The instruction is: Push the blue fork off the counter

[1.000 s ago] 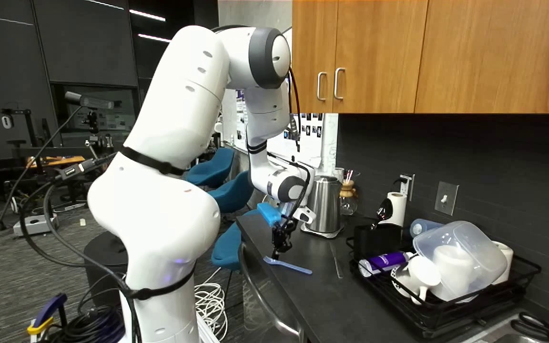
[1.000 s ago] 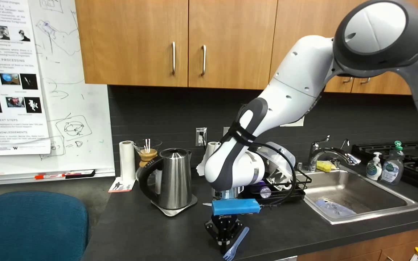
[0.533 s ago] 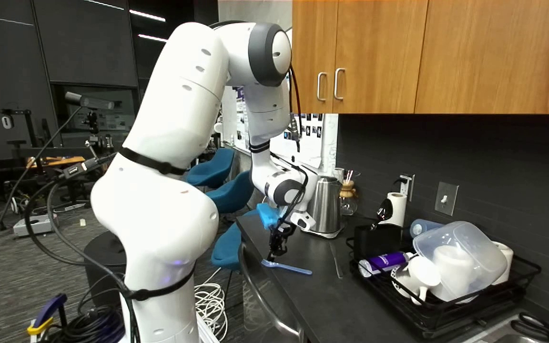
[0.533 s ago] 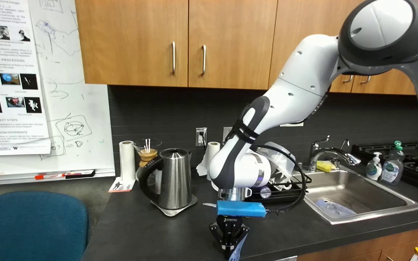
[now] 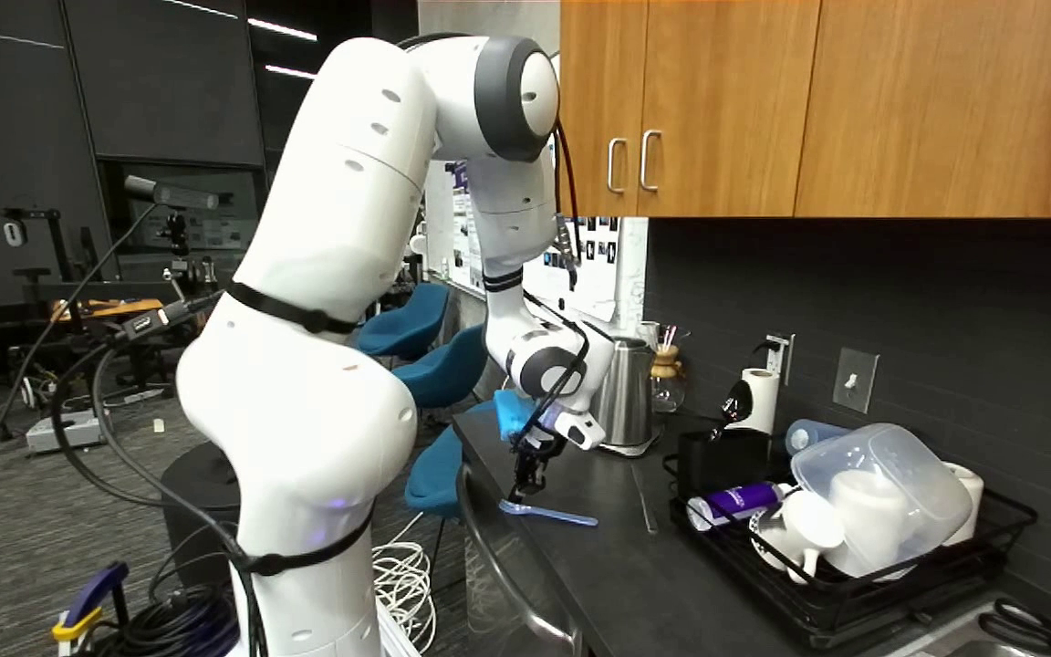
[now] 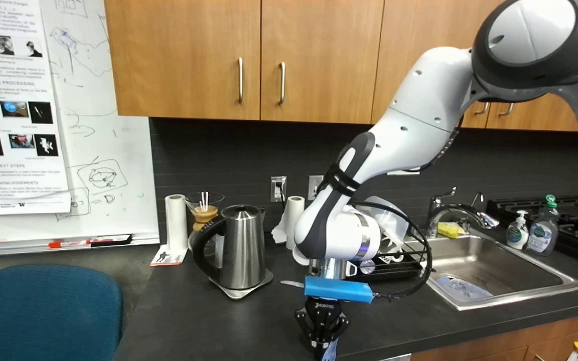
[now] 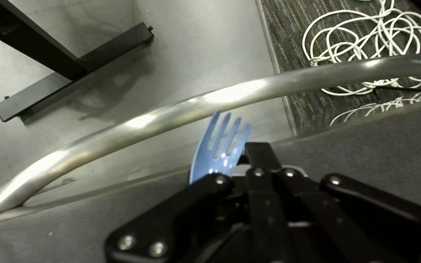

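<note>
The blue fork lies on the dark counter. In the wrist view the fork's tines reach out over the counter's edge, and its handle is hidden behind the gripper. In an exterior view the fork shows only partly, beside the fingers at the bottom of the picture. My gripper is shut with nothing seen between its fingertips. It points down at the counter, right beside the tine end of the fork; whether it touches the fork is hard to tell. It also shows in both exterior views.
A curved metal rail runs below the counter edge, above the floor. A knife lies on the counter near a steel kettle. A black dish rack with cups and a bowl stands by the wall, near the sink.
The gripper, still shut, has moved along the counter beside the fork, rightward and lower in an exterior view. The fork's tine end has shifted slightly with it; its handle end has hardly moved.
</note>
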`<state>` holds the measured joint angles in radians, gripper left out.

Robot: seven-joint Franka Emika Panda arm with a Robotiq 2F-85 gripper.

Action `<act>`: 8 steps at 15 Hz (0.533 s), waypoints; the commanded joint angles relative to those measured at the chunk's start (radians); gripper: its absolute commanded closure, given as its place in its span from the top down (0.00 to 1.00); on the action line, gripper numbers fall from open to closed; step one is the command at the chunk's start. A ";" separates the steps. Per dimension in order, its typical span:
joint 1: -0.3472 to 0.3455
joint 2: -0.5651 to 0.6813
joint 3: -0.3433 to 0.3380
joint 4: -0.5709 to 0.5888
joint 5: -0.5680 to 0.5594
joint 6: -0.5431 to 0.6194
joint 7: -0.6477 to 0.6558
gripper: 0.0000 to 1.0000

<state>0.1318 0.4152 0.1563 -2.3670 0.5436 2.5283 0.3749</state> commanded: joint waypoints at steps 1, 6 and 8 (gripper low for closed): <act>-0.021 0.041 -0.009 -0.092 0.040 0.042 -0.029 0.00; -0.038 0.027 -0.031 -0.141 0.078 0.040 -0.032 0.00; -0.043 0.067 -0.045 -0.168 0.072 0.051 -0.039 0.00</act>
<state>0.1018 0.4231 0.1261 -2.4954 0.6111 2.5431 0.3658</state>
